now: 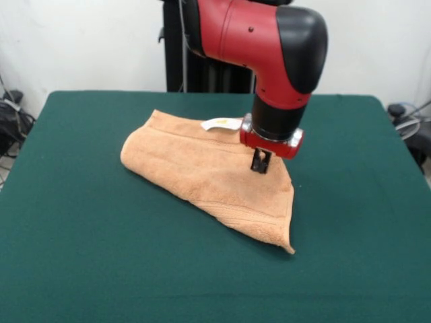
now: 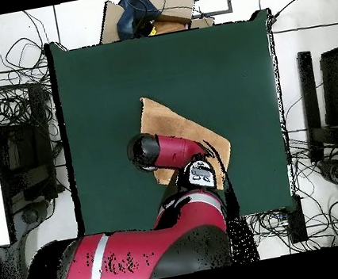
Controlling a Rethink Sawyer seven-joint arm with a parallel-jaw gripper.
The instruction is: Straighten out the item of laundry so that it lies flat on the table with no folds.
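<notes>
Soft, nubby terry cloth on the towel (image 1: 202, 171), matt tan, with a flatter woven band along its near edge. A smooth white tag (image 1: 221, 124) on its far edge looks like thin fabric. The surface (image 1: 87, 249) under it is dark green, felt-like and dull. The arm (image 1: 259, 40) shines: glossy red and black plastic shells, with a bright metal ring above the gripper (image 1: 260, 161).

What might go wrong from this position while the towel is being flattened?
1. The gripper touches the folded towel near its far edge; pulling there may drag the whole towel instead of unfolding it.
2. The white tag lies close by and might be caught instead of the cloth.
</notes>
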